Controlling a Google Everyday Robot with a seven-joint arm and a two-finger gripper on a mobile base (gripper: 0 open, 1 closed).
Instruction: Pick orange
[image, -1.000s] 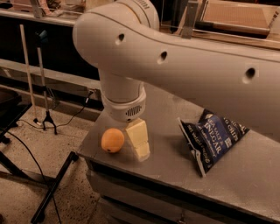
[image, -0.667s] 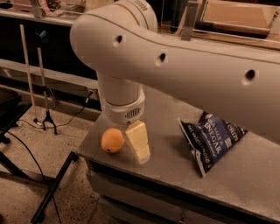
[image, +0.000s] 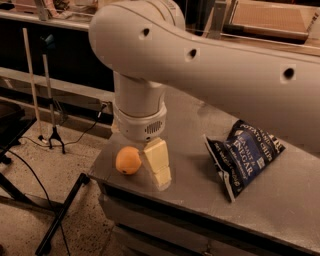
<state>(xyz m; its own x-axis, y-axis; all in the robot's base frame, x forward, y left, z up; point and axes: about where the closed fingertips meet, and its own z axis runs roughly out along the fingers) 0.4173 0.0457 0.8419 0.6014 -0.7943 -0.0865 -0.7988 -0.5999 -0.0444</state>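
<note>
The orange (image: 128, 160) is a small round orange-yellow fruit resting near the front left corner of the grey table (image: 200, 200). My gripper (image: 157, 164) hangs down from the big white arm (image: 200, 60), with its cream tip on the table just right of the orange and close against it. The wrist housing (image: 139, 117) is directly above the orange and hides what is behind it.
A blue potato chip bag (image: 245, 155) lies on the table to the right of the gripper. The table's front edge and left corner are close to the orange. A stand with cables (image: 52, 135) is on the floor at left, and shelving is behind.
The arm's upper link has shifted slightly up and to the right in the picture. The orange and the gripper tip stay where they were.
</note>
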